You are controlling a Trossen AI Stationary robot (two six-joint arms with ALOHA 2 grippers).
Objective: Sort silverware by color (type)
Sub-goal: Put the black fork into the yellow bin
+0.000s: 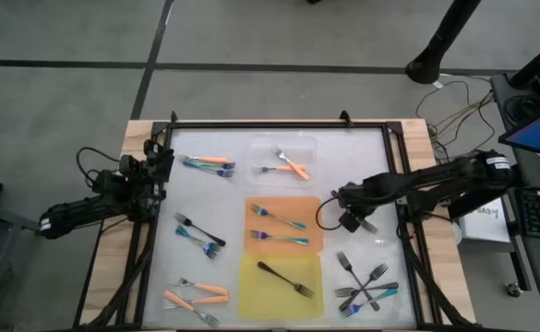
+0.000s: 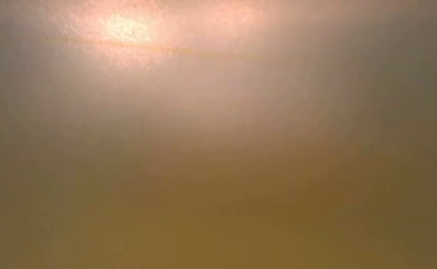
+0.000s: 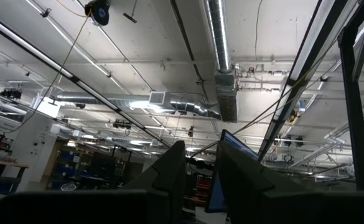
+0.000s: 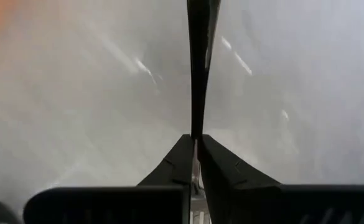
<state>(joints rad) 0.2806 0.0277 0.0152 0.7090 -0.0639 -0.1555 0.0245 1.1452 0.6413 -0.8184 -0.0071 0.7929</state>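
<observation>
The low view is a blank orange-brown blur; nothing on the surface can be made out in it. Beside the orange tray (image 1: 284, 226), the right gripper (image 1: 347, 221) hides whatever lies under it. In the right wrist view, the thin dark strip (image 4: 200, 62) between its jaws runs off the edge, its kind unclear.

Black fork (image 4: 197, 68) pinched between my right gripper (image 4: 196, 140) fingers, sticking straight out, just right of orange tray (image 1: 316, 205); two teal-handled forks (image 1: 279, 227) on orange tray; one black fork (image 1: 284, 279) diagonal on yellow tray (image 1: 251, 300); two orange-handled forks (image 1: 289, 164) crossed on clear tray (image 1: 260, 148); black forks (image 1: 366, 284) piled at table's right near corner; orange-handled pair (image 1: 196, 293) left near corner; teal and black forks (image 1: 199, 235) mid-left; mixed forks (image 1: 209, 164) upper left.
</observation>
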